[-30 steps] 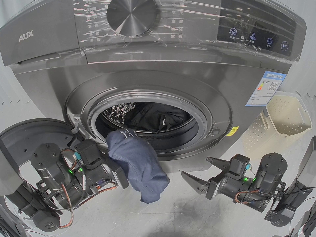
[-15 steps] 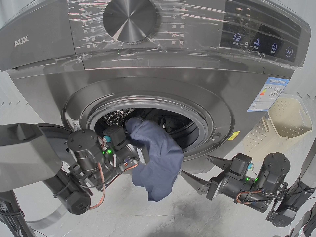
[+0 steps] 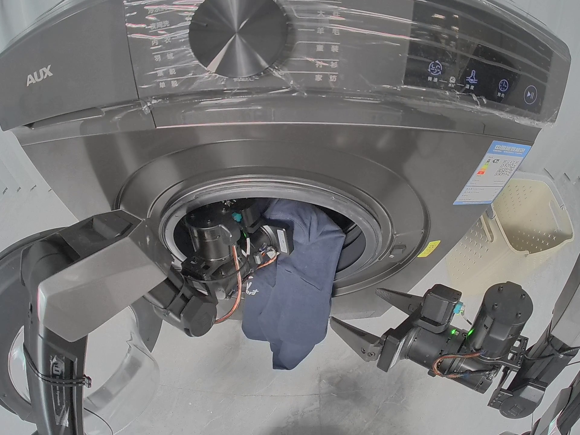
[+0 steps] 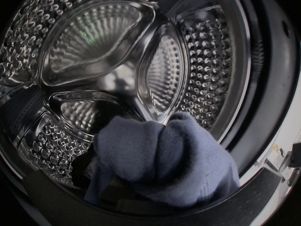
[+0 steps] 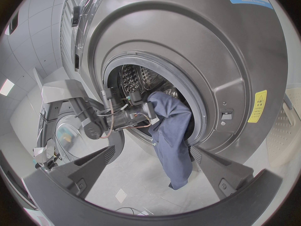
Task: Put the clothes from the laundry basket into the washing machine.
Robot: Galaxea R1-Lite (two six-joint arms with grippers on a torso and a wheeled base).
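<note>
l gripper: clamped on navy garment, tip inside washing machine mouth. r gripper: spread wide, garment hem just beside.

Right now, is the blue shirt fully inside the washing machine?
Partly. The blue shirt has its top inside the drum; the rest hangs out over the rim.

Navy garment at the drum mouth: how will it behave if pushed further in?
Likely floppy: the navy garment drapes over the door rim, its tail hanging toward the floor. Probably light and soft, since it bunches into rounded folds inside the drum. A push may just crumple it, leaving the tail outside.
</note>
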